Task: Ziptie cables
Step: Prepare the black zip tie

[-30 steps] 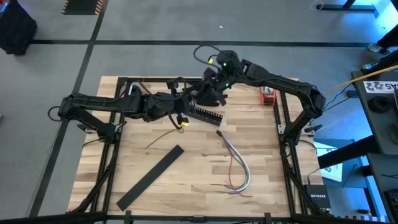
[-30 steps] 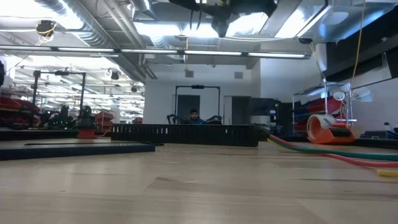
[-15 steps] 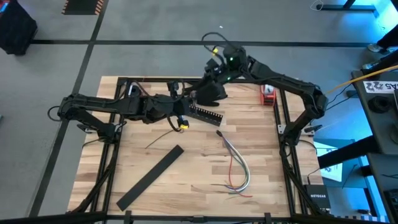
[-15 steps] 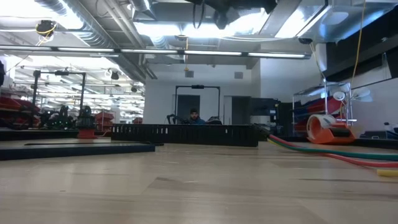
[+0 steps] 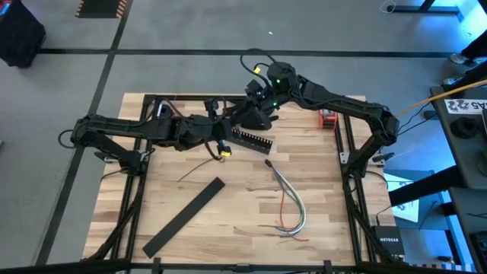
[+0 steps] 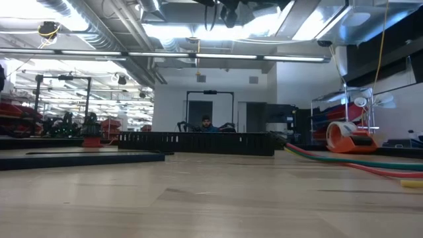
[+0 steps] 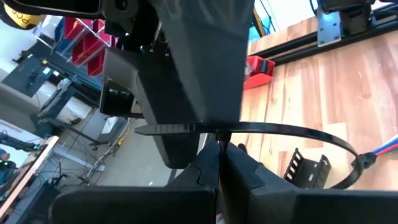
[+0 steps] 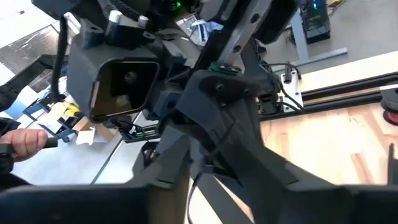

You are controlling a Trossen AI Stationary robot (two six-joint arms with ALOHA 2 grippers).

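No bins or trays on the bench; everything lies loose on the wooden table [image 5: 243,205].

Left arm reaches in from the left side, its left gripper [image 5: 230,125] raised over the far middle of the table. Fingers clenched on the ziptie [image 7: 273,129]; left wrist view shows the thin black strip pinched at the fingertips and arcing sideways in a bow. Right arm comes from the right, elbow high, right gripper [image 5: 255,114] nose to nose with the left one, just beside it. Its fingers are parted a little; whether they are closing, cannot tell; the two heads crowd each other.

Cables [image 5: 289,202] lie right of centre on the table, a loose curl of grey, white and red wire, well apart from both grippers. Black comb-slotted bar [image 5: 251,139] sits just beneath the grippers. Flat black strip [image 5: 184,217] lies diagonally at near left. Red-and-white tape dispenser [image 5: 327,116] at far right edge.

Room beyond: open workshop, ceiling lights, shelving, a person [image 6: 207,123] seated far back.
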